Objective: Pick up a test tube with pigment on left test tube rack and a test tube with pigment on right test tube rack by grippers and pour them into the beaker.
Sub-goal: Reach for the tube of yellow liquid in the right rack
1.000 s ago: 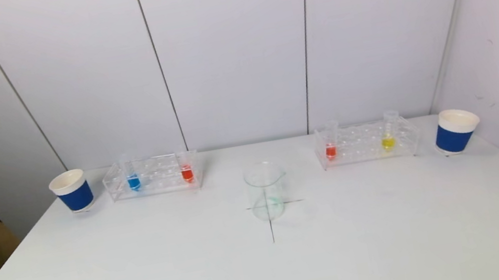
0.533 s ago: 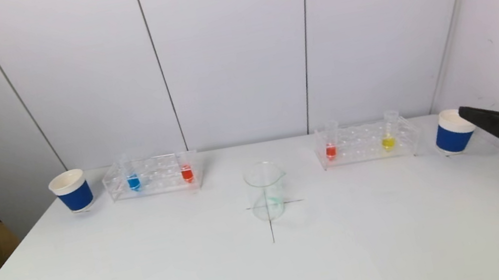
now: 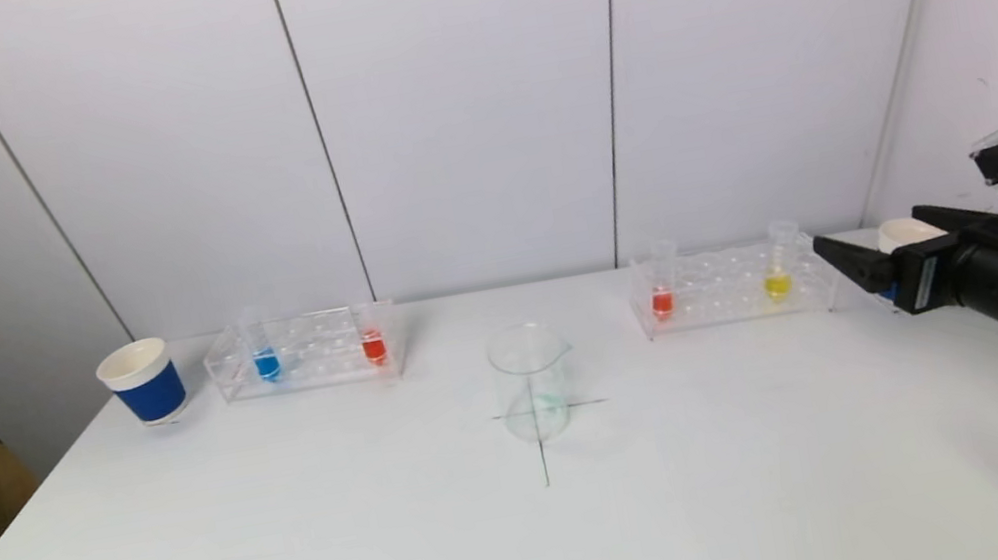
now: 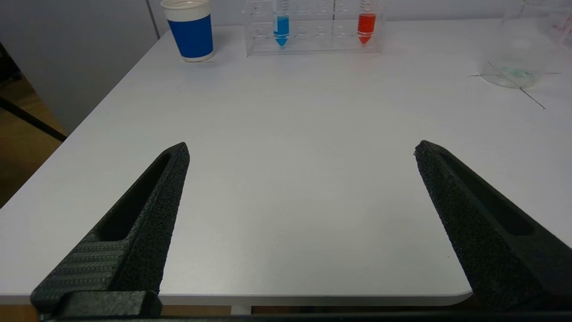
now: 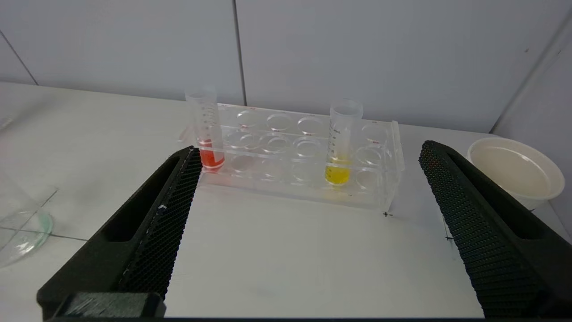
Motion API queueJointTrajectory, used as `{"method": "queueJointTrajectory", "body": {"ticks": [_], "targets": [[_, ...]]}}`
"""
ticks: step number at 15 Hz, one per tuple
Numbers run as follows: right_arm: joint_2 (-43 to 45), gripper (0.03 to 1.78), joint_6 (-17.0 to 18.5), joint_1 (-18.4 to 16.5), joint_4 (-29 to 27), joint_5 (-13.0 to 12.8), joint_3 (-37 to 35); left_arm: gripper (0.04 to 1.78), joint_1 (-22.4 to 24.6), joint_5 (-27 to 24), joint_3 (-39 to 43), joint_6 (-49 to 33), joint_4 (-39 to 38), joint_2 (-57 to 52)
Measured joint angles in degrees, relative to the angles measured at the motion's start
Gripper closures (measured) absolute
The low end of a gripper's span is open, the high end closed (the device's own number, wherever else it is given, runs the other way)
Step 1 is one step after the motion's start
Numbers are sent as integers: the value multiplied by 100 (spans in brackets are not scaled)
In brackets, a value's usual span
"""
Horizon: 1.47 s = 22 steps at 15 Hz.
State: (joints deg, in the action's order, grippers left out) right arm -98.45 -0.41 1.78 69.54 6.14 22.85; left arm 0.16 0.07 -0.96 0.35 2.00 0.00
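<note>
Left gripper (image 4: 301, 150) wide open, empty, over near edge of table (image 3: 302, 556); not in head view. Left rack (image 3: 305, 351) at far edge, left part: blue tube (image 3: 265, 356) and red tube (image 3: 372, 338) both seated. Beaker (image 3: 531, 381) at centre, no fresh pigment seen. Right rack (image 3: 731, 285) at far edge, right part: orange tube (image 3: 660, 291), yellow tube (image 3: 776, 272) seated. Right gripper (image 3: 869, 248) wide open, empty, beside right rack's end, facing it. Nothing picked, nothing poured; all steps left.
</note>
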Motion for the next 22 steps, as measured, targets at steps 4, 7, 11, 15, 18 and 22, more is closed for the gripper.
{"method": "queueJointTrajectory", "body": {"ticks": [4, 7, 11, 15, 18, 22], "targets": [[-1090, 4, 15, 9, 1193, -135, 39, 6, 0, 0, 0, 0, 0, 0], [-1731, 4, 51, -2, 1734, -243, 160, 6, 0, 2, 0, -2, 0, 0], [-2208, 4, 72, -21, 1759, -383, 419, 6, 0, 2, 0, 0, 0, 0], [-2514, 4, 74, -22, 1764, -433, 651, 6, 0, 0, 0, -2, 1, 0], [-2642, 4, 90, -22, 1764, -530, 796, 6, 0, 0, 0, -2, 0, 0], [-2740, 4, 88, -22, 1762, -546, 995, 6, 0, 0, 0, 0, 0, 0]]}}
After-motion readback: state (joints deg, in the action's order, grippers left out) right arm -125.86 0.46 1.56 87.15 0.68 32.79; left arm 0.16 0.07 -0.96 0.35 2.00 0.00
